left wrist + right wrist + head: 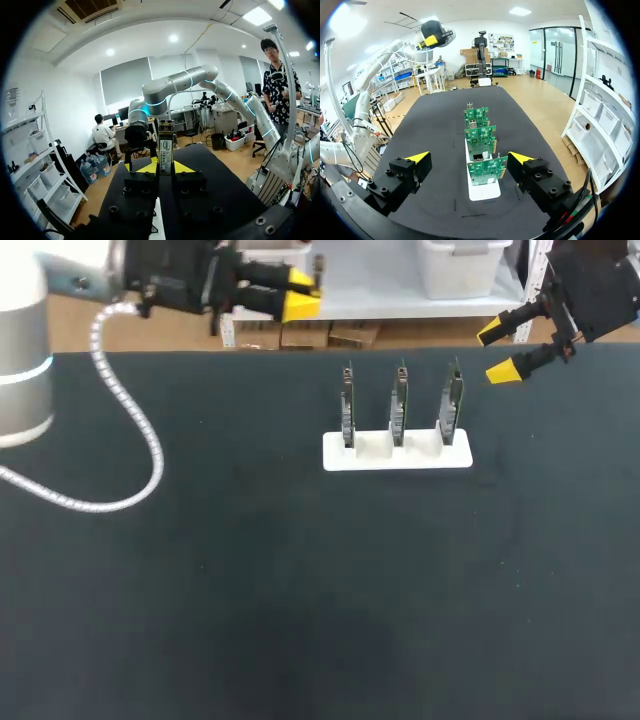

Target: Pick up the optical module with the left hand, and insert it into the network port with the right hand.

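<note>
Now L fingers clamp optical module; R fingers wide apart, port boards ahead in white rack.

Matt, cloth-like black table top, faintly speckled. Smooth white plastic base block under glossy green circuit boards with dull grey metal edges. Matt yellow plastic fingertips on satin black bodies. Slim optical module: grey metal, paper-like label. Ribbed, shiny white plastic cable hose.
</note>
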You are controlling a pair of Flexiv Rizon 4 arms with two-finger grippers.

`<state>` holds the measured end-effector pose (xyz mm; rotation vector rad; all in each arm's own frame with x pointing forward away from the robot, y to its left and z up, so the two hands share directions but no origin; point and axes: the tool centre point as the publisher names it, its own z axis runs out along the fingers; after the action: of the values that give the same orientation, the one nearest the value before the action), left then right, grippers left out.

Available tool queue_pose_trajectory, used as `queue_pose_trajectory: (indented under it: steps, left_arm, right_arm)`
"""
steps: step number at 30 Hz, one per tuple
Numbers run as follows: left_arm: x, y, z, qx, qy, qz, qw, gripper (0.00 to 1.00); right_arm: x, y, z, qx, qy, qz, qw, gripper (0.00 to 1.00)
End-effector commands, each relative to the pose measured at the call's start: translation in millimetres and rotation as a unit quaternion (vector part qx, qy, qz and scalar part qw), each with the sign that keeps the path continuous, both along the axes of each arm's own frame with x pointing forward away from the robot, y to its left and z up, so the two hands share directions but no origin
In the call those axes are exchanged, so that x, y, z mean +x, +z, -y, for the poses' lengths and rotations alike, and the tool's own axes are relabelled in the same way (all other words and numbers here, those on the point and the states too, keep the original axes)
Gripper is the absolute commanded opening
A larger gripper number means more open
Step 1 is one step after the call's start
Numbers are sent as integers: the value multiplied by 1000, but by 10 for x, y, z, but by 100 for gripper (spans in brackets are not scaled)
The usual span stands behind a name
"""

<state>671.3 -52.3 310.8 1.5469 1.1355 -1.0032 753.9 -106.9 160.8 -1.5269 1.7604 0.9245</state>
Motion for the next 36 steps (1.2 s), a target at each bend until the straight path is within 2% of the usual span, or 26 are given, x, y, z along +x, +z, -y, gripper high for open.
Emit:
queue_pose_trajectory:
  steps: [1, 2, 3, 4, 5, 6, 8, 10, 13, 15, 17, 19, 22, 25, 28, 31, 36]
  left_arm:
    - [272, 69, 506, 18, -41, -3, 999, 0]
    - [283, 78, 585, 28, -47, 0, 999, 0]
    - [293, 68, 664, 39, -50, -14, 998, 0]
    - [302, 58, 731, 34, -58, -28, 997, 0]
    - [308, 41, 807, 50, -63, -39, 996, 0]
    - [312, 26, 869, 48, -67, -51, 995, 0]
    - [322, 5, 976, 58, -74, -61, 994, 0]
    - [342, -11, 1033, 43, -79, -85, 992, 0]
    - [388, -25, 1072, 34, -66, -88, 993, 0]
    - [427, -43, 1074, 16, -59, -99, 993, 0]
    - [463, -79, 1053, 14, -43, -112, 993, 0]
    - [502, -111, 999, 13, -12, -108, 994, 0]
    - [566, -134, 886, -7, 32, -108, 994, 0]
    - [596, -115, 786, -10, 63, -92, 994, 0]
    - [609, -126, 708, 0, 82, -79, 993, 0]
    - [588, -180, 624, 24, 108, -70, 991, 0]
    - [590, -291, 510, 41, 138, -75, 987, 0]
  right_arm:
    - [-5, -1, -3, 0, -1, 1, 1000, 100]
    - [-5, -1, -3, 0, -1, 1, 1000, 100]
    - [-5, -1, -3, 0, -1, 1, 1000, 100]
    - [-5, -1, -3, 0, -1, 1, 1000, 100]
    - [-5, -1, -3, 0, -1, 1, 1000, 100]
    - [-5, -1, -3, 0, -1, 1, 1000, 100]
    - [-5, -1, -3, 0, -1, 1, 1000, 100]
    - [-5, -1, -3, 0, -1, 1, 1000, 100]
    - [-5, -1, -3, 0, -1, 1, 1000, 100]
    - [-5, -1, -3, 0, -1, 1, 1000, 100]
    - [-5, -1, -3, 0, -1, 1, 1000, 100]
    - [-5, -1, -3, 0, -1, 1, 1000, 100]
    - [-5, -1, -3, 0, -1, 1, 1000, 100]
    - [-5, -1, -3, 0, -1, 1, 1000, 100]
    - [-5, -1, -3, 0, -1, 1, 1000, 100]
    - [-5, -1, -3, 0, -1, 1, 1000, 100]
    - [-5, -1, -3, 0, -1, 1, 1000, 100]
